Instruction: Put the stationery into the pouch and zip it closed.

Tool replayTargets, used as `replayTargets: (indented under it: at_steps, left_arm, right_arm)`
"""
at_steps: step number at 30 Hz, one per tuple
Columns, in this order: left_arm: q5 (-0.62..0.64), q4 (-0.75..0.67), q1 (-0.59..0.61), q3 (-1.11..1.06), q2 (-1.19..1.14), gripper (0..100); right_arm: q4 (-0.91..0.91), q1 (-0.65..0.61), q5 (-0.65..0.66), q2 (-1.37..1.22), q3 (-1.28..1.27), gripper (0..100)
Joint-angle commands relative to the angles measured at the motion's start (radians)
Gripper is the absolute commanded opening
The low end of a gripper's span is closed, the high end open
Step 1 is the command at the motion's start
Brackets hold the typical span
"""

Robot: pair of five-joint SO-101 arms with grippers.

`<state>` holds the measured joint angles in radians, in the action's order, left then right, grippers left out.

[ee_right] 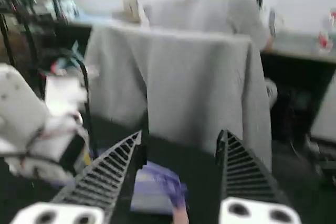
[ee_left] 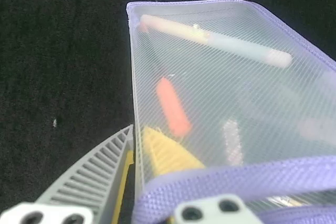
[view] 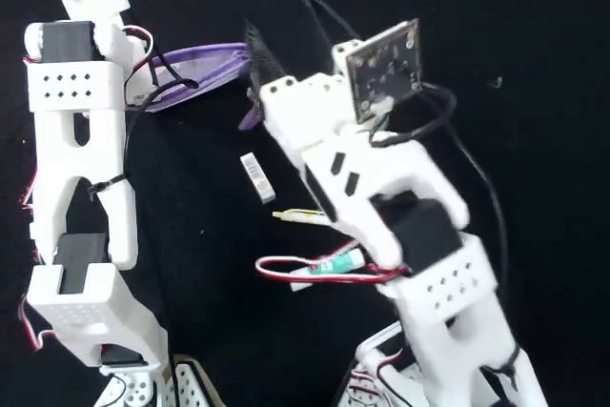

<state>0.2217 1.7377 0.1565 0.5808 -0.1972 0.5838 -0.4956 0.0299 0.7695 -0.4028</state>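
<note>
L end effector (ee_left: 137, 136) was clamped on the pouch (ee_left: 226, 93) at one short edge: grey ribbed finger (ee_left: 100, 174) outside the mesh, a yellow ribbed shape showing thru the mesh on the other side, purple zip band running across just by the wrist cam. In the high view the pouch (view: 195, 69) lay at the far side of the black worktop (view: 534, 140), btwn the two arms, w/ the L arm over its left end. Thru the see-thru wall of the pouch: a long pale pen (ee_left: 215, 40) near the far edge, a short orange item (ee_left: 172, 106) mid-way, and a small speckled whitish piece (ee_left: 232, 141) beside it; couldn't tell what the last two were. R end effector (ee_right: 181, 135) had its jaws apart, fingers level and well above the pouch's purple end (ee_right: 152, 187), not touching it as far as visible; from above it (view: 255, 64) sat at the pouch's right end. Outside the pouch, loose on the worktop near the R arm: a small white block (view: 257, 176), a thin yellow-green pen (view: 297, 215) nearer the arm bases, and a white-green tube (view: 335, 262) beside a loop of red cable (view: 286, 269).
</note>
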Motion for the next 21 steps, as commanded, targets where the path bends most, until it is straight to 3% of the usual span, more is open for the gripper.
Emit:
replayTargets:
  at_steps: [1, 9, 15, 21]
  left_arm:
    - [0.011, -0.002, 0.038, -0.015, 0.003, 3]
    - [0.011, 0.000, 0.035, -0.016, 0.003, 3]
    - [0.011, -0.002, 0.036, -0.016, 0.002, 3]
    - [0.011, -0.003, 0.038, -0.016, 0.002, 3]
  right_arm:
    - [0.299, 0.075, 0.041, 0.028, 0.110, 20.8]
    - [0.531, 0.094, 0.494, 0.028, -0.065, 20.8]
    - [0.493, 0.089, 0.740, 0.028, -0.375, 20.8]
    - [0.436, 0.091, 0.890, 0.025, -0.581, 20.8]
